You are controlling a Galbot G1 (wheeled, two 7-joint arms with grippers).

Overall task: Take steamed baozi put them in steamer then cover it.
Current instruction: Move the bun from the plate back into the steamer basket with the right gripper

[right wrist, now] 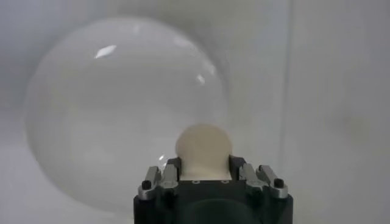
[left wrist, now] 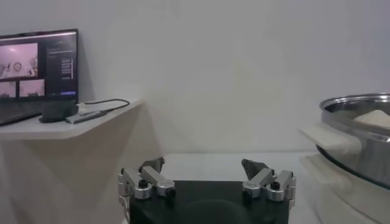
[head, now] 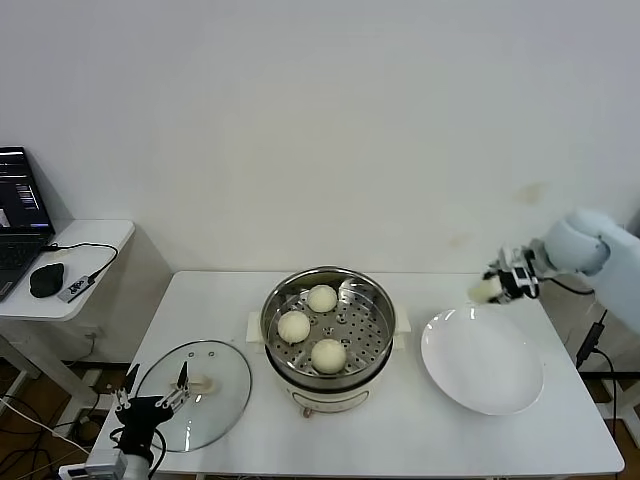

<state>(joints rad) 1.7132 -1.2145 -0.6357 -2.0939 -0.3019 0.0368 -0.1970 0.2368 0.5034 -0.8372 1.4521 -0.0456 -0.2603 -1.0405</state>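
The right gripper (head: 493,288) is closed on one steamed baozi (right wrist: 203,148), its fingers (right wrist: 166,177) pressed against the bun's two sides, and it hangs in the air above the far rim of the white plate (head: 483,361), on the side of the plate away from the steamer (head: 328,335). The bun is round, with no long axis to tell. Between plate and steamer lies a narrow strip of bare table (head: 410,425).

Three more steamed baozi sit apart from one another on the perforated tray inside the steamer, which is uncovered.

The cover (head: 192,381) lies flat on the table on the steamer's other side, at the table edge, its oblong handle (head: 201,382) upward. The left gripper (head: 153,400), spread wide and empty, hangs in the air at the cover's near rim.
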